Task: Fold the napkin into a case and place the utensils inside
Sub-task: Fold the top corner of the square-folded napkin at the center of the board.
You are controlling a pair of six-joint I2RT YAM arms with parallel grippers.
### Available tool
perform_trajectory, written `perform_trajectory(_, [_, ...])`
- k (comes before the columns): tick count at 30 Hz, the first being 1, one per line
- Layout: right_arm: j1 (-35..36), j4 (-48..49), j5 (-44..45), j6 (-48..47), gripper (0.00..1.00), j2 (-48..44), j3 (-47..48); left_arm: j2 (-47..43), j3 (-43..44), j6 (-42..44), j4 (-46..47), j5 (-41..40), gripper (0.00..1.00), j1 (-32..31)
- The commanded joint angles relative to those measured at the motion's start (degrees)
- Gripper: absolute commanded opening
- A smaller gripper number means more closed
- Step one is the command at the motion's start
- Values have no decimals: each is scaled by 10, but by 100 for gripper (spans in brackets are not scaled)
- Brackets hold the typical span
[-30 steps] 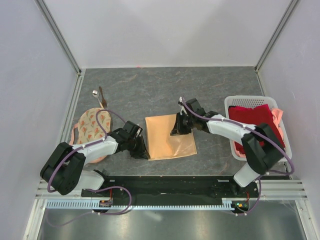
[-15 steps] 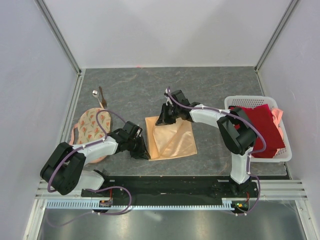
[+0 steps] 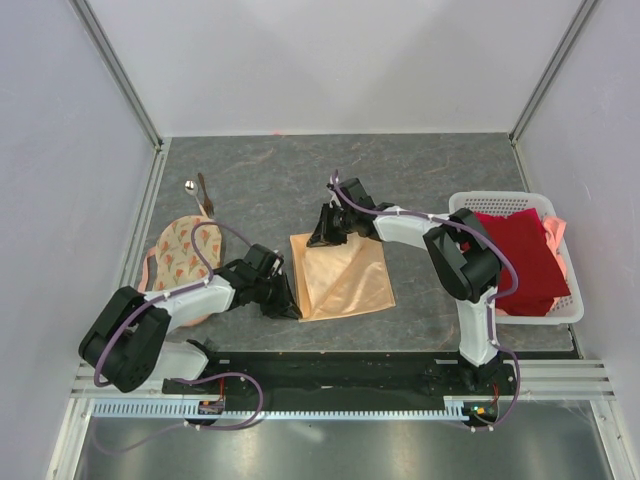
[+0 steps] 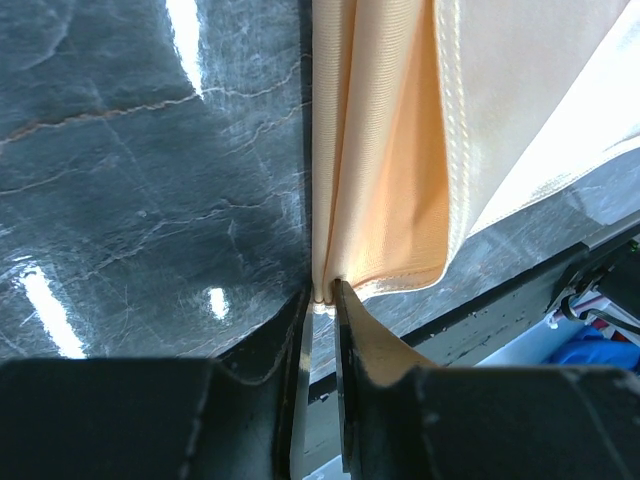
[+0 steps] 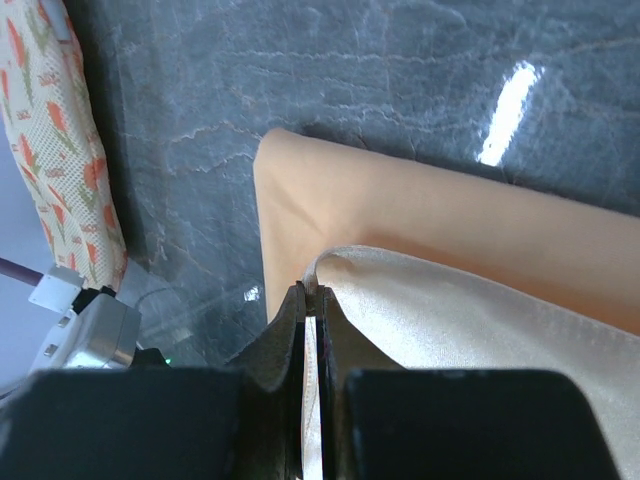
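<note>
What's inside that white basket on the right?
The basket holds dark red cloth, with a pink cloth peeking out on the right. Anything beneath them is covered.

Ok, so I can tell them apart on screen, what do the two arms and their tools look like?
They match. The left arm and right arm have white link covers between chunky black joints, and a purple cable loops along each. The left tool and right tool are black, each with two slim tapered fingers. No markings show.
</note>
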Motion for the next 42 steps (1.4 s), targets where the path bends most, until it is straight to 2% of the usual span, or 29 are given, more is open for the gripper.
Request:
perform_trajectory(1, [-5, 25, -17, 13, 1, 13, 46, -3, -27, 0, -18, -31, 22, 0])
perform_trajectory(34, [-10, 37, -43, 43, 8, 70, 97, -34, -44, -7, -12, -34, 24, 0])
perform_trajectory(42, [-10, 36, -55, 40, 27, 68, 105, -94, -30, -23, -59, -45, 34, 0])
